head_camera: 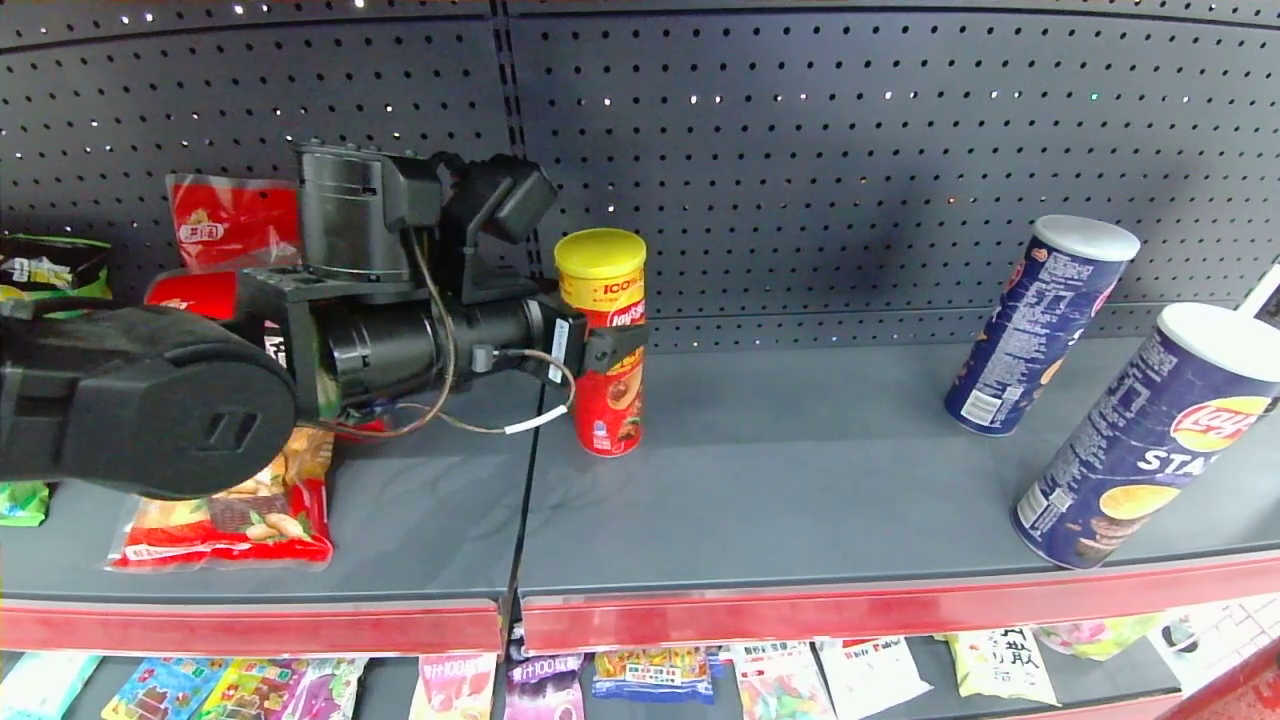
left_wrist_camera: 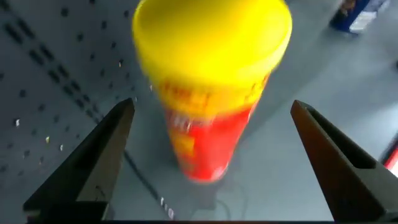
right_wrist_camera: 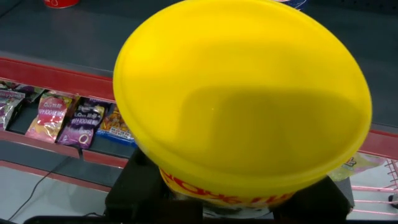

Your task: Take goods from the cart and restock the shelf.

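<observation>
A red chip can with a yellow lid point(head_camera: 604, 340) stands upright on the grey shelf point(head_camera: 800, 480), near the pegboard back. My left gripper point(head_camera: 612, 350) reaches in from the left at mid-height of this can. In the left wrist view the can point(left_wrist_camera: 208, 124) stands between the two spread fingers point(left_wrist_camera: 99, 162) and neither one touches it, so the gripper is open. A second can with a yellow lid point(right_wrist_camera: 242, 93) sits close under the right wrist camera. My right gripper point(right_wrist_camera: 227, 208) is shut on its body, and the lid hides most of the fingers.
Two blue chip cans point(head_camera: 1040, 325) point(head_camera: 1150, 440) stand at the shelf's right end. Snack bags point(head_camera: 225, 520) lie under my left arm, with a red bag point(head_camera: 230, 220) behind. A red strip point(head_camera: 800, 605) edges the shelf front. Packets point(head_camera: 650, 675) fill the shelf below.
</observation>
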Available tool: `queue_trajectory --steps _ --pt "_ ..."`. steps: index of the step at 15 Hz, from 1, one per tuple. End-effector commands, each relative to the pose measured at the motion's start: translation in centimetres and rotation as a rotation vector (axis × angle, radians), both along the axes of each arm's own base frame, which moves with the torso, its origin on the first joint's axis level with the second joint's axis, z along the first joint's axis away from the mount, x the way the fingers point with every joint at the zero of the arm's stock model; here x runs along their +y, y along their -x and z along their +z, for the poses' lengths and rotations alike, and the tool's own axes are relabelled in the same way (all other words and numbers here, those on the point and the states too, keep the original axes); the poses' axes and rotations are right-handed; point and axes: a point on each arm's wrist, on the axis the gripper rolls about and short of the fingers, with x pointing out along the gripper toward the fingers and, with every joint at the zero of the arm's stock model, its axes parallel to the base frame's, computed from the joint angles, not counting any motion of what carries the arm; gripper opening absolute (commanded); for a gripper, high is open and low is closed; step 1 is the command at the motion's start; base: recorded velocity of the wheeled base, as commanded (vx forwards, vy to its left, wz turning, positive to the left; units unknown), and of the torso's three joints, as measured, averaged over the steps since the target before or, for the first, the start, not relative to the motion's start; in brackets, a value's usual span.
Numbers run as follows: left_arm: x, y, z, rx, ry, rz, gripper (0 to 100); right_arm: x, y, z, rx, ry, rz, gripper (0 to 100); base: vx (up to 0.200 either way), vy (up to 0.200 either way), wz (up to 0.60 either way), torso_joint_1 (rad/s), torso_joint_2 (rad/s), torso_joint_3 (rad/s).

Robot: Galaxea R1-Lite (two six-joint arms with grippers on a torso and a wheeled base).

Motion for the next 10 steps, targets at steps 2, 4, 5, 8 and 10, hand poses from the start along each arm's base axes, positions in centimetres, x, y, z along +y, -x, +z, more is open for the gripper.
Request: queue_trajectory --steps 2,4,5,8,10 --pt "-1.0 -1.1 -1.4 -0.002 -0.006 0.014 100 0.0 0.0 0.0 0.000 0.000 0.001 0 0.000 0.000 0.00 0.000 0.00 0.000" --pt "-1.2 -1.6 -1.8 -0.020 -0.006 0.041 100 0.0 0.0 0.0 -0.001 -0.004 -0.001 0 0.000 0.000 0.00 0.000 0.00 0.000" --pt "-1.4 -1.8 -1.9 -0.026 -0.002 0.044 100 0.0 0.0 0.1 0.000 -0.009 -0.002 0 0.000 0.000 0.00 0.000 0.00 0.000" --pt "-2.1 -2.6 -2.0 -0.063 0.018 0.062 100 0.0 0.0 0.0 0.001 -0.010 -0.002 0 0.000 0.000 0.00 0.000 0.00 0.000" --pt "-2.5 -3.1 -2.3 -0.088 0.030 0.080 100 0.0 0.0 0.1 0.001 -0.010 -0.002 0 0.000 0.000 0.00 0.000 0.00 0.000"
